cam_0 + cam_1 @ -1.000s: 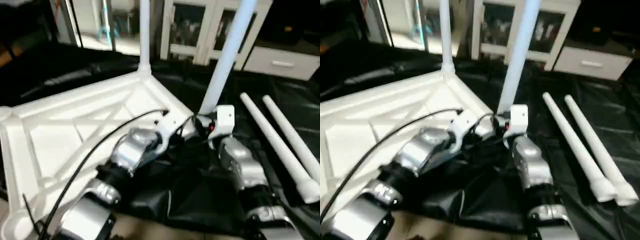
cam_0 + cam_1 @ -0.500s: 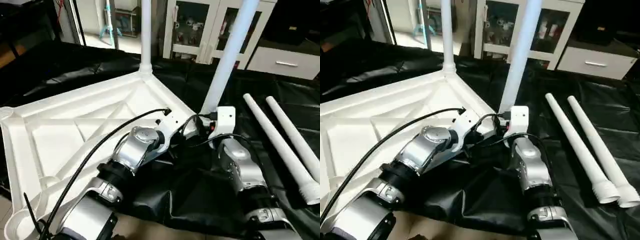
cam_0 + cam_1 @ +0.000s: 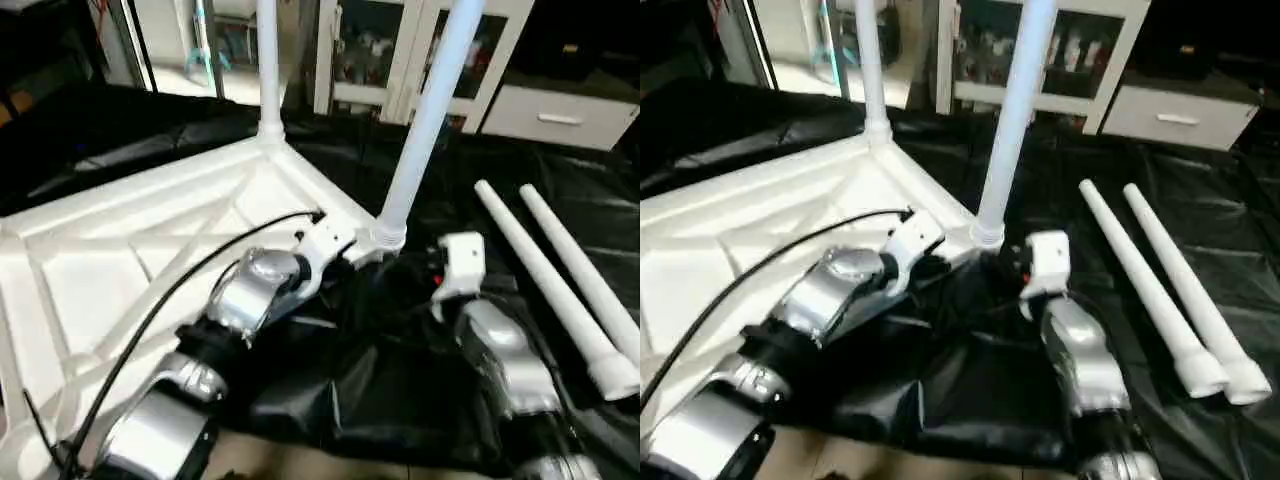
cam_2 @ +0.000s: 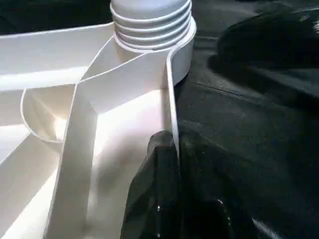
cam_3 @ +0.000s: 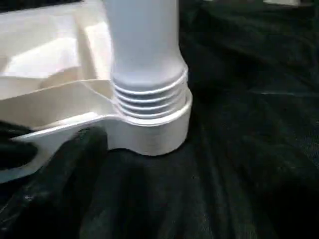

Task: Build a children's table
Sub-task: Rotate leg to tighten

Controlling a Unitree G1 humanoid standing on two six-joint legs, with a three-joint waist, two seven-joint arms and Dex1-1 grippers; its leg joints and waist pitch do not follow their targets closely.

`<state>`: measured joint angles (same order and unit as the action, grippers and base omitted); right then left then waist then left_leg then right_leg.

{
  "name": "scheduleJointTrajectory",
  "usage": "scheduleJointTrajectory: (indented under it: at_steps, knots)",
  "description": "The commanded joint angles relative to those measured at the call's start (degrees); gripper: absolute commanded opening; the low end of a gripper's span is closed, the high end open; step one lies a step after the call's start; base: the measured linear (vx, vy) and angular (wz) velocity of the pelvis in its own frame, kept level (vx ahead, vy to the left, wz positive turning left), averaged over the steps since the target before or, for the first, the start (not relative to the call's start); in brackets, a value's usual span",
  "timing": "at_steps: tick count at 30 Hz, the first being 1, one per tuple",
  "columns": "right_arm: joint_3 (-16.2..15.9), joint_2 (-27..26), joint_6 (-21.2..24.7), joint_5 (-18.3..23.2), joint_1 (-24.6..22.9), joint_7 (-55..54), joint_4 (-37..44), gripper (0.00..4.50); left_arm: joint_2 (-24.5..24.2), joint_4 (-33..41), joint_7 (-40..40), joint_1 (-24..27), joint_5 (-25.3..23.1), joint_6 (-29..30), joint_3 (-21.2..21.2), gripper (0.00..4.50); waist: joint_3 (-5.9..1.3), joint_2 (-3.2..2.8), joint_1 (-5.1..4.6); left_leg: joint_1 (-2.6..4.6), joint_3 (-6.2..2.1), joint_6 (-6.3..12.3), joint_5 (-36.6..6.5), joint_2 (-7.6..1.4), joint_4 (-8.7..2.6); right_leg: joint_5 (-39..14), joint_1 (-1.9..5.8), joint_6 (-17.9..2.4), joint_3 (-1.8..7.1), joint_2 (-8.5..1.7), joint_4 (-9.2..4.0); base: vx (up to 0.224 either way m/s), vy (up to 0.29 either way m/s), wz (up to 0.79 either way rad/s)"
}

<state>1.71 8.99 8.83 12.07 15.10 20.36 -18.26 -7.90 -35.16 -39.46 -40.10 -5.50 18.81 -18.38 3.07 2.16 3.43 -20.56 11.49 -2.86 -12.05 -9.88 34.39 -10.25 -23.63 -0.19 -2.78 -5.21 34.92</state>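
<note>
The children's table top (image 3: 150, 250) lies upside down on a black sheet, its ribbed underside facing up. One white leg (image 3: 268, 60) stands in the far corner socket. Another leg (image 3: 425, 120) stands in the near right corner socket (image 5: 149, 124), with its ribbed collar sitting in the socket. Two loose legs (image 3: 545, 280) lie side by side on the sheet to the right. My left gripper (image 4: 175, 149) is shut on the top's thin rim (image 4: 172, 114), just short of that socket. My right gripper (image 3: 428, 265) hovers a little to the right of the near leg's base, apart from it.
A white glass-door cabinet (image 3: 400, 50) and a white drawer unit (image 3: 560, 115) stand at the back. The crumpled black sheet (image 3: 400, 380) covers the work table under my arms. A black cable (image 3: 170, 310) runs along my left forearm.
My right gripper has drawn back from the near leg's base, toward me and to the right. The left gripper stays on the rim. The camera has shifted slightly.
</note>
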Motion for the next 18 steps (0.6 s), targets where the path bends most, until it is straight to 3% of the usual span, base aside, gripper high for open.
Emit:
scheduleJointTrajectory:
  at_steps: [1, 6, 13, 15, 18]
  knots:
    - [-0.29, 2.34, 1.48, 2.05, -1.36, 4.66, 4.95, 4.47, -0.67, 1.82, -2.35, 1.70, 0.63, -3.44, -0.36, 0.00, -3.36, 0.54, 0.28, 0.13, -1.59, 4.30, -9.73, -3.22, -4.54, -11.21, 3.02, -11.57, 2.42, -3.44, -4.42, 0.000, 0.000, 0.00]
    - [-0.53, 6.47, 3.12, 4.80, -4.42, 11.31, 9.07, 4.47, -2.25, 2.70, -6.19, 2.83, 0.92, -7.61, -1.84, 0.00, -3.12, 0.62, 0.23, 0.20, -1.68, 3.48, -12.57, -3.20, -4.72, -17.60, 2.73, -9.93, 2.46, -3.52, -5.16, 0.000, 0.000, 0.00]
    - [0.51, 11.07, 5.03, 5.84, -8.33, 15.58, 13.03, 4.47, -3.62, 3.31, -10.21, 3.91, 0.64, -11.16, -3.54, 0.00, -3.07, 0.73, 0.30, 0.05, -1.69, 3.17, -12.56, -3.35, -4.77, -18.24, 2.45, -9.43, 2.49, -3.56, -5.13, 0.000, 0.000, 0.00]
    - [0.09, 12.17, 5.75, 5.36, -10.04, 16.40, 14.20, 4.47, -3.39, 2.62, -10.36, 3.69, 0.12, -11.97, -3.99, 0.00, -3.00, 0.68, 0.56, 0.36, -1.58, 3.10, -12.91, -3.43, -4.71, -18.40, 2.22, -9.05, 2.61, -3.48, -5.35, 0.000, 0.000, 0.00]
    - [-0.51, 12.39, 6.05, 5.31, -11.59, 16.70, 15.48, 4.47, -2.49, 1.72, -10.66, 3.21, -0.05, -14.13, -4.44, 0.00, -3.12, 0.57, 0.67, 0.09, -1.66, 2.98, -12.39, -3.36, -4.74, -16.93, 2.45, -9.64, 2.55, -3.56, -5.06, 0.000, 0.000, 0.00]
